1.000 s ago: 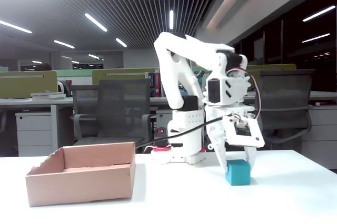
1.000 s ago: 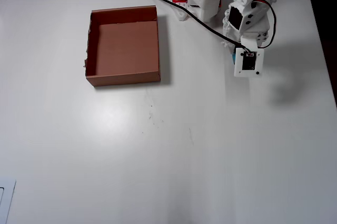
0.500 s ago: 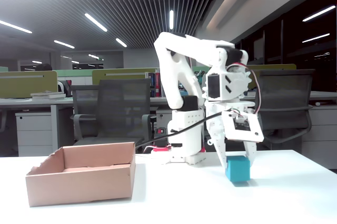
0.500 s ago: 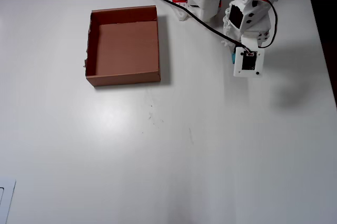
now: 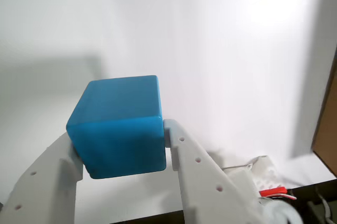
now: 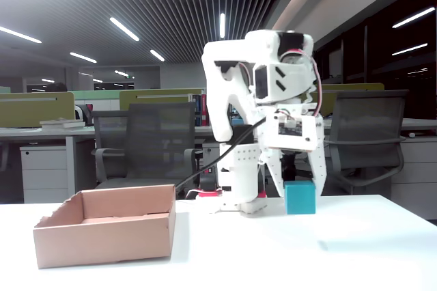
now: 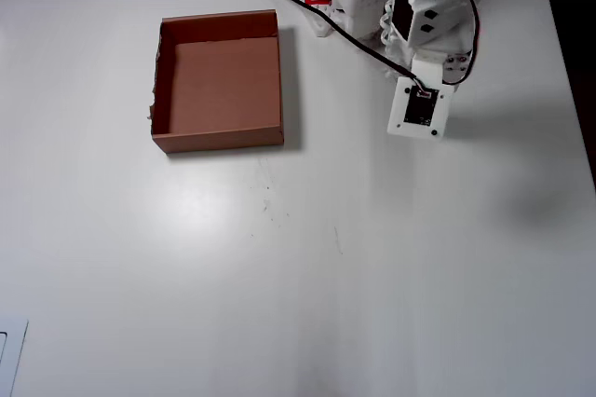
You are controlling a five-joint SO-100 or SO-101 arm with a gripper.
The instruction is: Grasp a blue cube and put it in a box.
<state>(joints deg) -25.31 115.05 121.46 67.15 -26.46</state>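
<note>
Now aloft, blue cube [image 5: 118, 125] clamped between both fingers [image 5: 192, 163], clear of table [image 6: 341, 264].

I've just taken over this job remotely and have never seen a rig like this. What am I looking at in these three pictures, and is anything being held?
This is a small white robot arm bolted to a white table. Its two-fingered tool is shut on the blue cube.

The wrist view rides on the arm and looks along the fingers, so the cube shows large in it. The fixed view stands at table height in front; there the cube hangs clear of the table. The overhead view looks straight down, and the arm hides the cube.

Also on the table is the open brown cardboard box, empty, to the left in both wider views.
</note>
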